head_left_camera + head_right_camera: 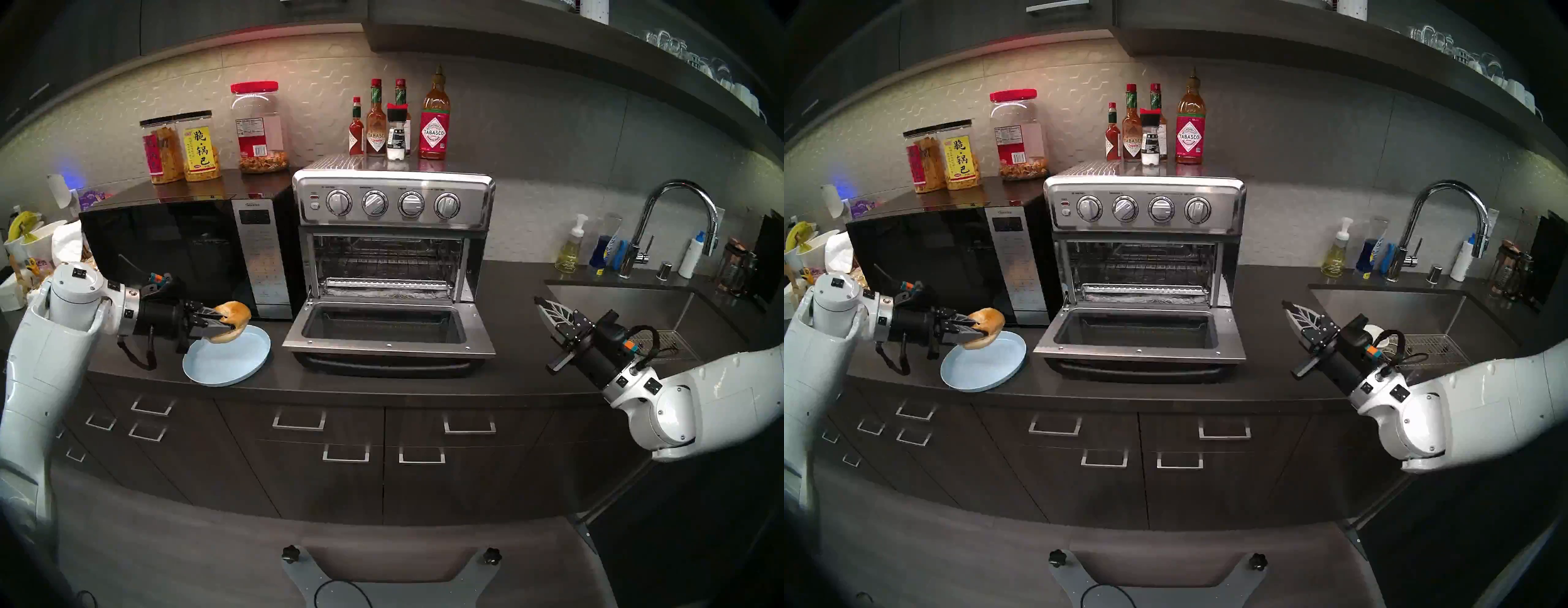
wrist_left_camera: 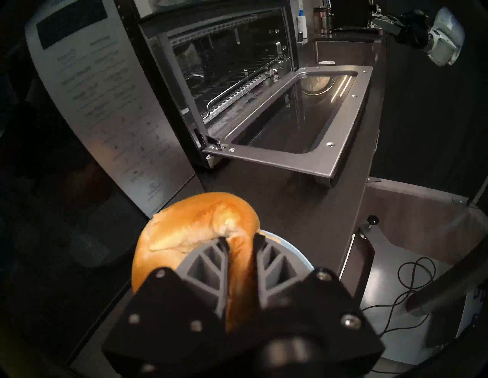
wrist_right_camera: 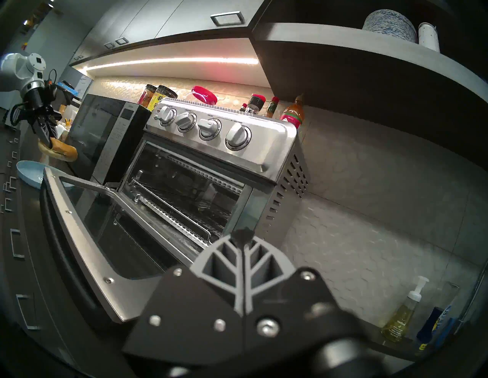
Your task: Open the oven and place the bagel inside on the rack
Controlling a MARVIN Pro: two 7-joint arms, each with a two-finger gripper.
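Note:
The steel oven (image 1: 392, 204) (image 1: 1144, 208) (image 3: 224, 147) stands mid-counter with its glass door (image 1: 388, 329) (image 2: 295, 124) dropped flat. Inside, the wire rack (image 1: 386, 259) (image 3: 169, 195) spans the cavity above a foil-lined tray (image 1: 386, 291). My left gripper (image 1: 225, 318) (image 2: 240, 240) is shut on the bagel (image 1: 233, 316) (image 1: 987, 322) (image 2: 195, 224) (image 3: 62, 151), holding it tilted just above a pale blue plate (image 1: 229, 358) (image 1: 983, 358), left of the oven door. My right gripper (image 1: 541, 303) (image 3: 241, 235) hangs shut and empty right of the oven.
A black microwave (image 1: 182, 250) stands behind the plate, with snack jars (image 1: 186, 148) on top. Sauce bottles (image 1: 399, 123) crowd the oven's top. A sink (image 1: 628, 310) with faucet (image 1: 674, 220) and soap bottles (image 1: 570, 250) lies at the right.

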